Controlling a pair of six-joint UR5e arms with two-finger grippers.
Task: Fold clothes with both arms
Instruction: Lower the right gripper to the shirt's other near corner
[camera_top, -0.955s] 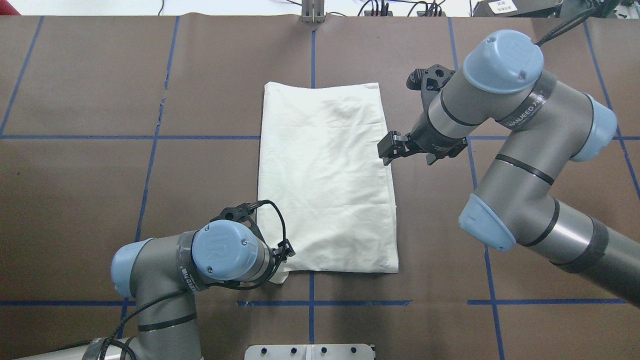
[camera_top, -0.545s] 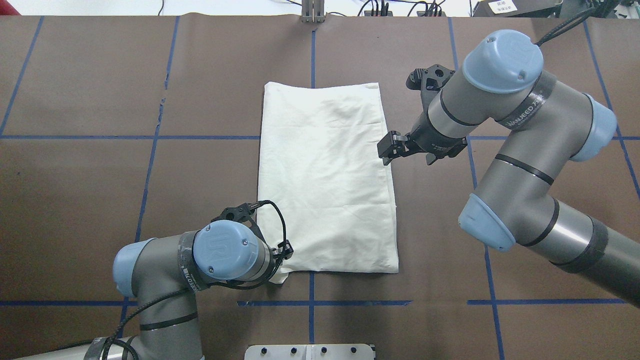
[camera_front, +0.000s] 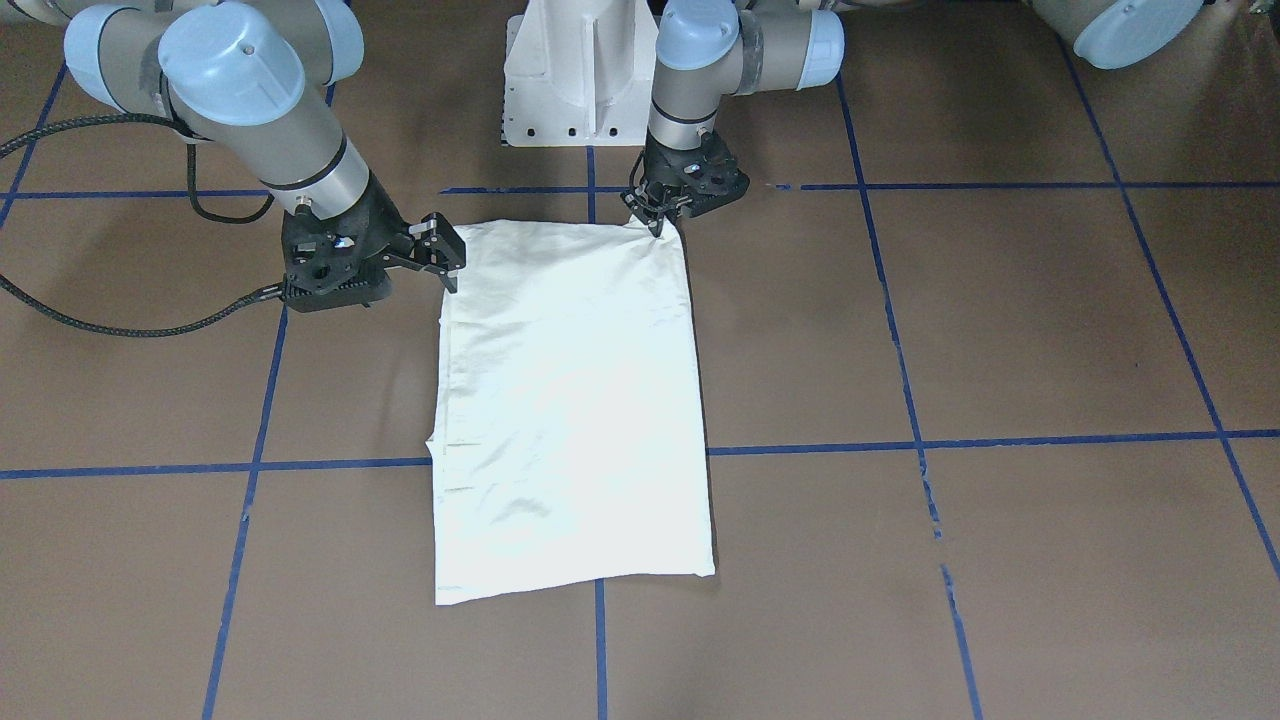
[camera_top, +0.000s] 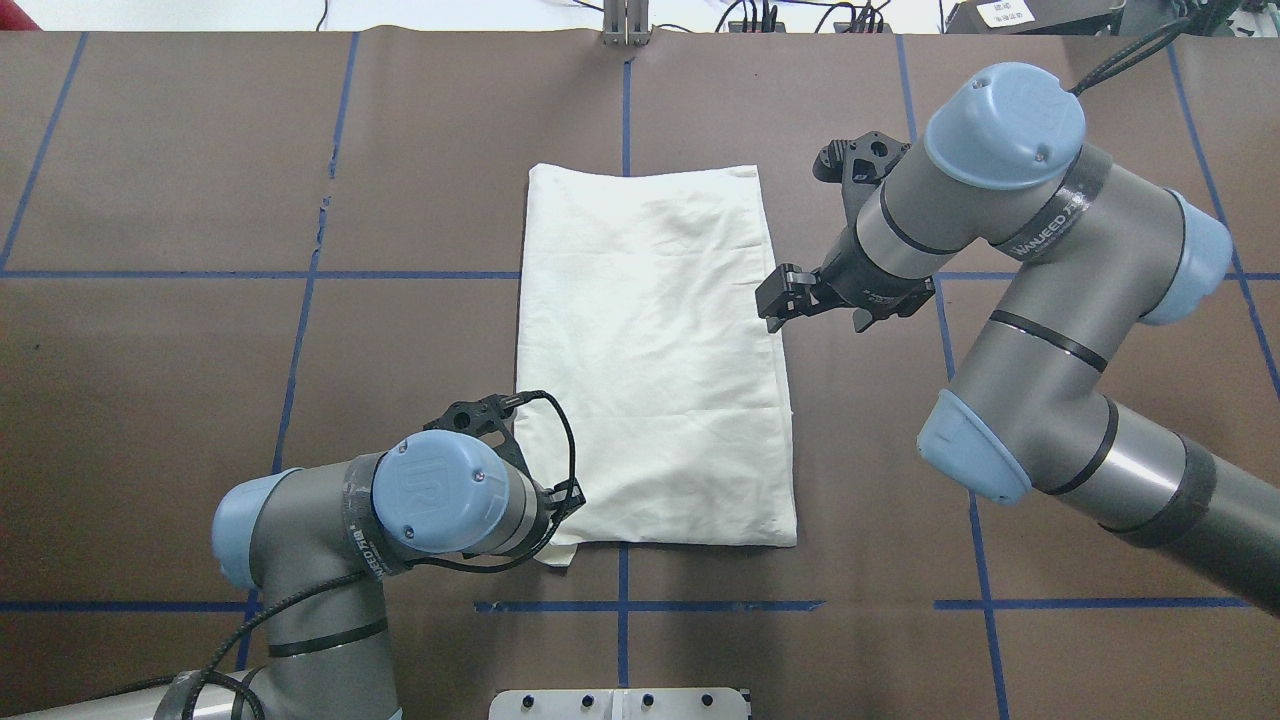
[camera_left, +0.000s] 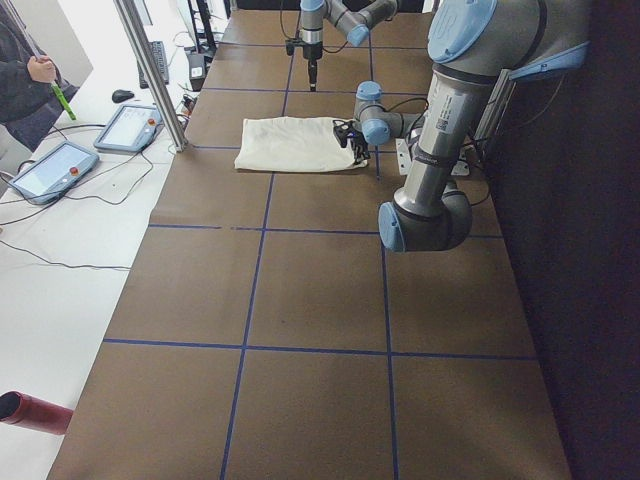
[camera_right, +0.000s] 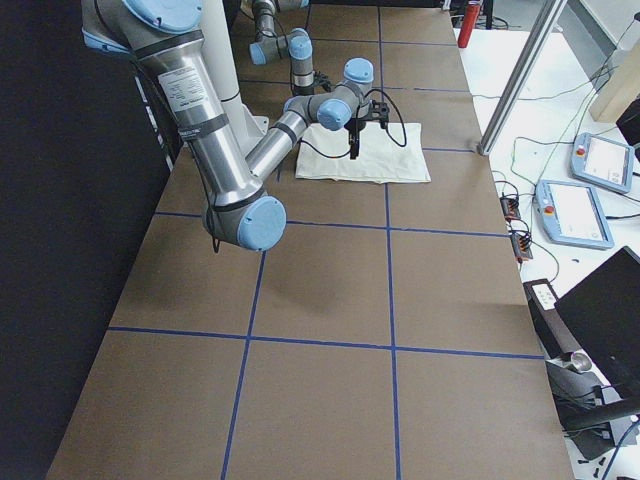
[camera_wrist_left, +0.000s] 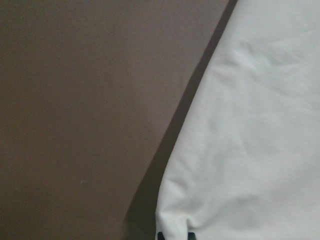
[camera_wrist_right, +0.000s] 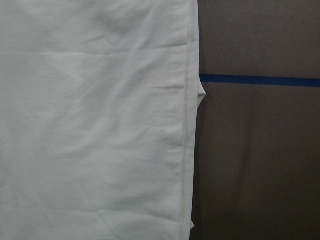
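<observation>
The shirt (camera_top: 650, 350) lies flat in the middle of the bench (camera_top: 150, 400). It is folded into a long rectangle with its plain cream-white side up, and its long sides run from the robot's near edge toward the far one. No print shows.

The left gripper (camera_front: 655, 222) is at the shirt's near-left corner, pointing down. Its fingertips are closed on the cloth there. In the left wrist view the fabric puckers into a small bunch between the two dark tips, and in the overhead view a little flap of cloth pokes out past the near hem beside the wrist.

The right gripper (camera_top: 768, 308) hangs over the shirt's right long edge, around the middle of its length and a little toward the far end. Its jaws are apart and hold nothing. The right wrist view looks straight down on the stitched edge, where a blue tape line (camera_wrist_right: 260, 80) meets the cloth.
</observation>
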